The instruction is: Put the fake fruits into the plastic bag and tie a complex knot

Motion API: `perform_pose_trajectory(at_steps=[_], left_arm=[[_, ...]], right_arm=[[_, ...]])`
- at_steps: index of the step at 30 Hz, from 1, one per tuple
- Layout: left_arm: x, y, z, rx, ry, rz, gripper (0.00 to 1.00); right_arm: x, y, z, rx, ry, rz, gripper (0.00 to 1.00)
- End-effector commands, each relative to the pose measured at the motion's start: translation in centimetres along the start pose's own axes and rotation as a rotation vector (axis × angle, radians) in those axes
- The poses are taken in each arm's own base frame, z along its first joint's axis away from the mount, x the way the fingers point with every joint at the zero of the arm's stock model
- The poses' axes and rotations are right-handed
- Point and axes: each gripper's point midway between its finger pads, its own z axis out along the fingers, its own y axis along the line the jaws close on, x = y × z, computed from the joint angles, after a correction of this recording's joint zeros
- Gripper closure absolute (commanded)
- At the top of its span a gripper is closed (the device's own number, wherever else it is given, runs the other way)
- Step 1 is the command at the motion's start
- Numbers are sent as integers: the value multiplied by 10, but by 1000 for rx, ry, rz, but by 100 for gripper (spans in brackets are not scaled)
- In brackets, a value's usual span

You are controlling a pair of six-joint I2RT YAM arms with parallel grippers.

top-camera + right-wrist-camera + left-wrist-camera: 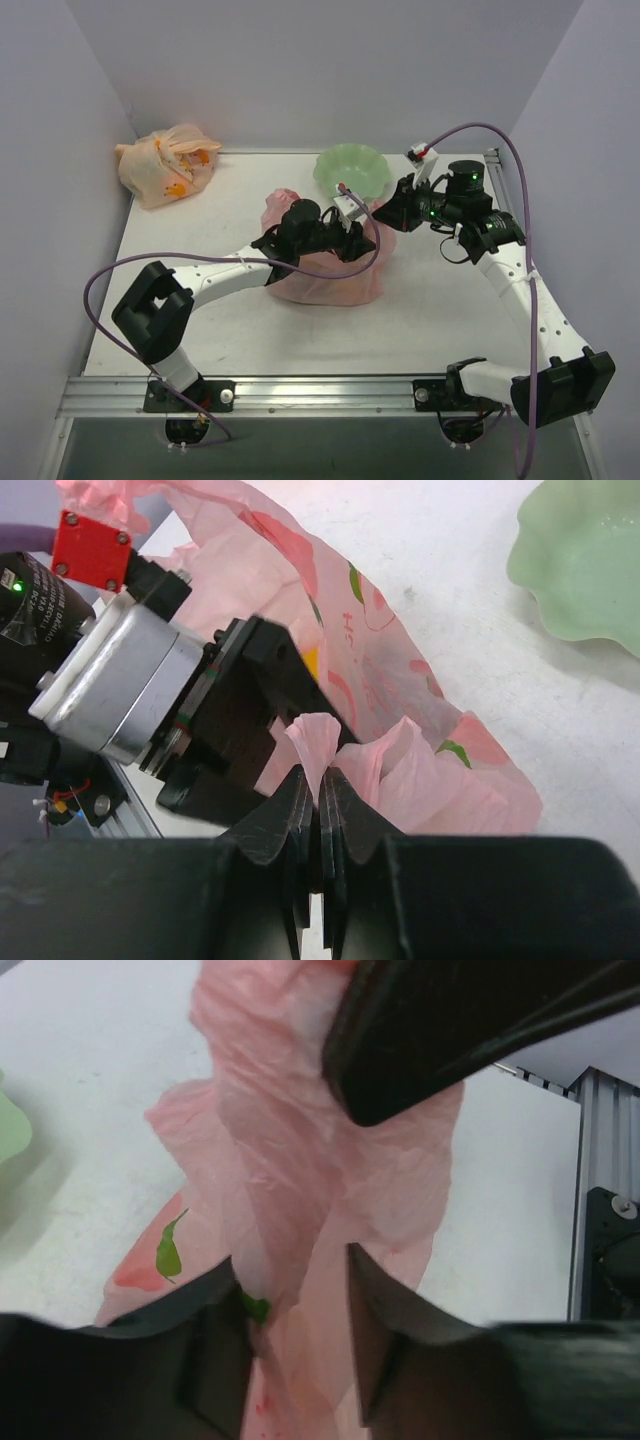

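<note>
Mid-table sits the bag (pixel 330 282), thin, crinkly pink film with a print, bulging low and gathered to a twisted neck. We cannot pick out the fruits through it, but we judge them inside. The left gripper (pixel 295 1295) straddles that neck, and we cannot tell whether its jaws bite. From the right, the right gripper (pixel 320 790) is clenched on a pleated strip of film. We judge the knot not yet tied. Farther off, the smooth, scalloped green bowl (pixel 330 165) looks empty, and a tied orange bag (pixel 165 165) slumps far left.
</note>
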Motion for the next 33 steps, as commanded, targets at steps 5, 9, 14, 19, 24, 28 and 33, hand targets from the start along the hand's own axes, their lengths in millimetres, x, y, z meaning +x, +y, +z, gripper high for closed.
perform_pose_trajectory(at_steps=[5,9,14,19,24,28,33], left_arm=[[-31,-13,-5,66,-105,37,100],[-25,-5,-16,19,-102,50,100],[-23,-7,-27,1,-101,110,53],[-32,-20,-37,21,-127,134,3],[-47,-16,-35,-14,-159,129,3],[-94,-35,-61,37,-252,338,3],[-126,-39,-120,122,-194,467,4]], right_arm=[[-21,4,-7,11,-78,16,100],[-22,-16,-8,113,-89,83,100],[-16,-20,-6,132,-71,164,100],[-10,-17,-3,109,-56,192,100],[-14,-8,-2,56,-64,181,100],[-16,-12,-5,76,-70,142,100],[-11,-11,-8,73,-61,88,100]])
